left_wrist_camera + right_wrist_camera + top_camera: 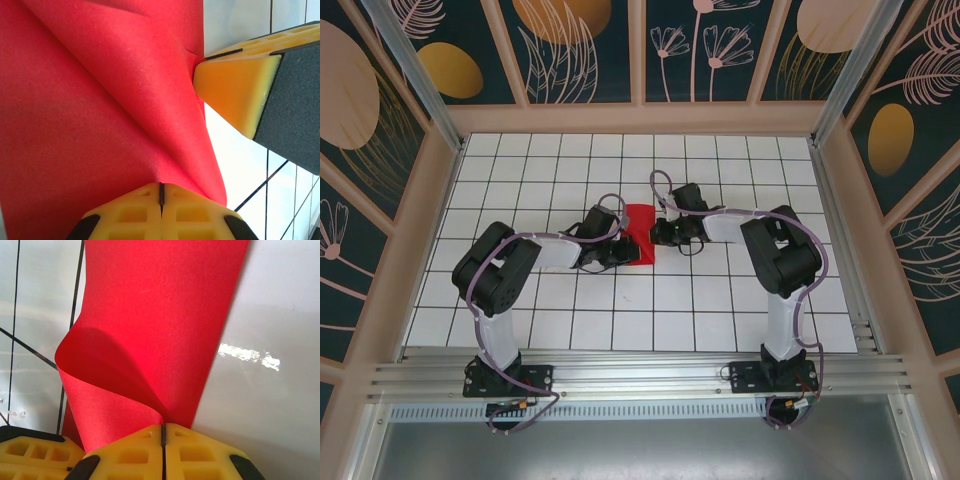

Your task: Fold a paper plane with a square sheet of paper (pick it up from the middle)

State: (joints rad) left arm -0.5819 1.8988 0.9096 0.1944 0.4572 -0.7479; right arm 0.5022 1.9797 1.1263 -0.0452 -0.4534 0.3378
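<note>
The paper (90,110) is pinched in the closed left end effector (161,194) and right end effector (163,432), spreading ahead of both. Edges should be matched before any crease is pressed.

White gridded table (720,322), dark floral wall panels (585,50), aluminium rail (640,375) along near edge

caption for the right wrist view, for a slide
Right gripper shut on a curling fold of the red paper, white table behind.
</note>
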